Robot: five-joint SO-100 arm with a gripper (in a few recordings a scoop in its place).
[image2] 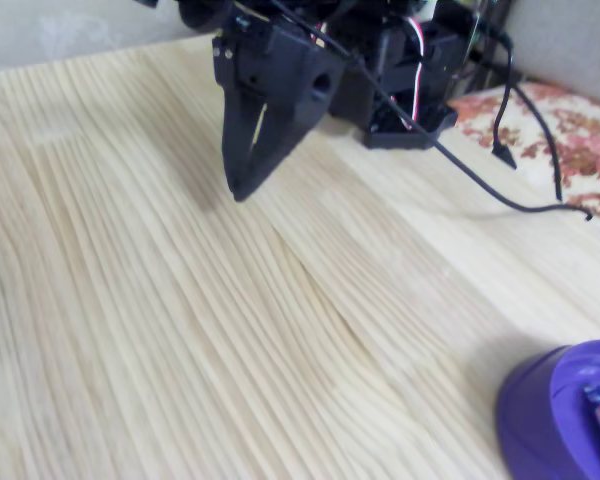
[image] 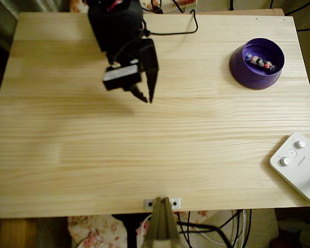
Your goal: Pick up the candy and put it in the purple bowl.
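Pale pine table [image: 144,155], grain running sideways in the overhead view. Candy [image: 259,61] lies inside purple bowl [image: 257,63]. Black gripper [image: 144,98] hovers well apart from bowl, jaws nearly closed, empty. White knobbed device [image: 299,165] near bowl.

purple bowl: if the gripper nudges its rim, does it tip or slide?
The purple bowl looks like thin, smooth plastic, so it is probably light and would likely slide on the wooden table. Its sides slope to a wider base, so a push high on the rim probably wouldn't tip it. The candy inside adds little weight.
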